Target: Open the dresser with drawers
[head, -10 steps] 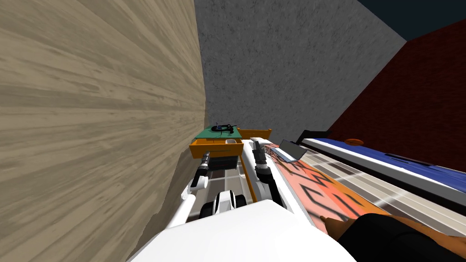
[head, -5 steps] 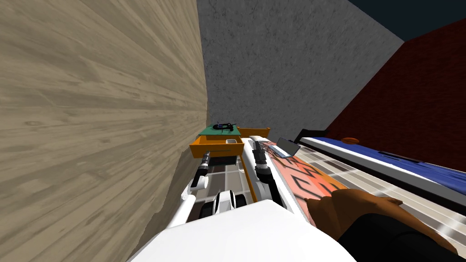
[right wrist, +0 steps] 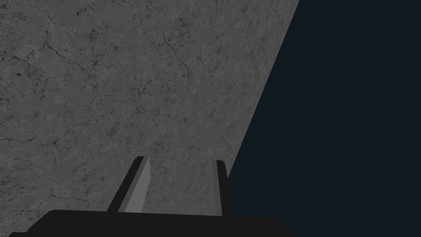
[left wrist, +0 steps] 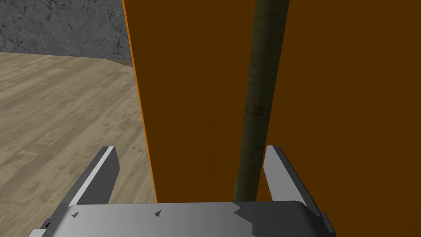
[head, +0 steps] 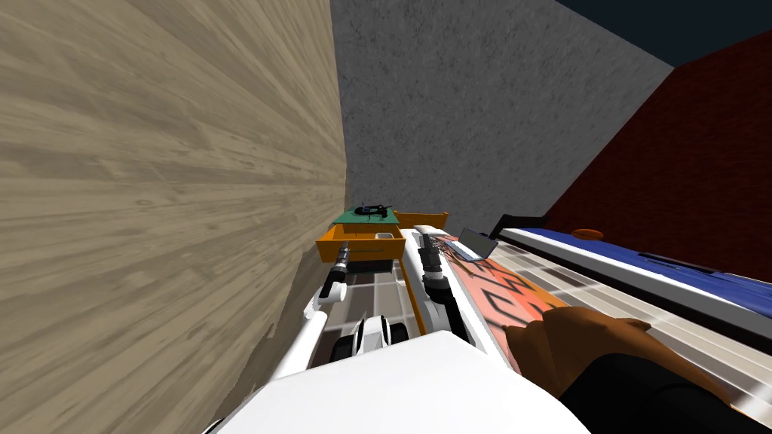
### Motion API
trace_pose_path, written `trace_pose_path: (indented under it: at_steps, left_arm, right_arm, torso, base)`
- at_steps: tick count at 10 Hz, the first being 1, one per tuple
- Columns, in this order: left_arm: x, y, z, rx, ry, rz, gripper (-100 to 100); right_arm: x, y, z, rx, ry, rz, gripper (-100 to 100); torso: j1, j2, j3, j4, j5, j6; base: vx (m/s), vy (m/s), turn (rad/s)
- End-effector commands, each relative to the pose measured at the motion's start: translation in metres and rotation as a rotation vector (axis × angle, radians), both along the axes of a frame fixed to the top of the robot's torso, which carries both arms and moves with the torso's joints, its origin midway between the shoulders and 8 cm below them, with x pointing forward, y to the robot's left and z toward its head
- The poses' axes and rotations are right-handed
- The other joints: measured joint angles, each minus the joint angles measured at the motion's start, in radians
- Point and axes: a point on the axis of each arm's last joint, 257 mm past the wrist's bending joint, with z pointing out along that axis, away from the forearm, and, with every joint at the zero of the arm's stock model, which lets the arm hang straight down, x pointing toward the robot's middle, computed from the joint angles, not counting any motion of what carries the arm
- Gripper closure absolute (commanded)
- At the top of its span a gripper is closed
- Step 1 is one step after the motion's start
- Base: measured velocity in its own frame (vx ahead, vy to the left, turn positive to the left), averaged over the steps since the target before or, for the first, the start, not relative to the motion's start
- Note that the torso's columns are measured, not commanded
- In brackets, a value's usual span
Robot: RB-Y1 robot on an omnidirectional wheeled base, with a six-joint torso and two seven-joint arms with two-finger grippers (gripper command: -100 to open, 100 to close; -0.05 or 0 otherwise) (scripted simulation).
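left gripper jaws wide, straddling the dark olive bar handle on the flat orange drawer front, not clamping it. right gripper facing the grey wall, jaws narrow, empty.

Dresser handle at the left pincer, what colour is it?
The handle is dark olive brown; left wrist view shows it best.
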Motion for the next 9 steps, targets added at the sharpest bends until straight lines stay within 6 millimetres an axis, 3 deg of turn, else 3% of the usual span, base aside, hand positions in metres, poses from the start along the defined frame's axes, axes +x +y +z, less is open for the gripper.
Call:
trace_pose_path:
  at_steps: [1, 2, 3, 4, 9]
  left_arm:
    - [0.018, -0.008, 0.021, -0.001, -0.001, -0.012, -100]
    - [0.022, -0.01, 0.027, -0.001, -0.001, -0.016, -100]
    - [0.019, -0.009, 0.017, 0.0, 0.01, -0.013, -100]
    - [0.02, -0.009, 0.016, -0.001, 0.015, -0.014, 0]
    - [0.019, -0.008, 0.01, -0.002, 0.027, -0.013, 0]
  right_arm:
    - [0.0, 0.0, 0.0, 0.0, 0.0, 0.0, 0]
    - [0.0, 0.0, 0.0, 0.0, 0.0, 0.0, 0]
    - [0.0, 0.0, 0.0, 0.0, 0.0, 0.0, 0]
    - [0.0, 0.0, 0.0, 0.0, 0.0, 0.0, 0]
    - [0.0, 0.0, 0.0, 0.0, 0.0, 0.0, 0]
  torso:
    - [0.0, 0.002, 0.001, 0.0, 0.0, 0.0]
    - [-0.001, 0.004, 0.002, 0.002, 0.0, 0.0]
    - [-0.001, 0.006, 0.004, 0.004, -0.001, -0.001]
    - [-0.001, 0.006, 0.004, 0.003, -0.001, -0.001]
    - [0.0, 0.002, 0.001, 0.0, 0.0, 0.0]
  base:
    - [-0.049, -0.002, 0.053]
    - [-0.058, 0.001, 0.031]
    - [-0.019, 0.002, -0.001]
    - [0.0, 0.0, 0.0]
    - [0.0, 0.0, 0.0]
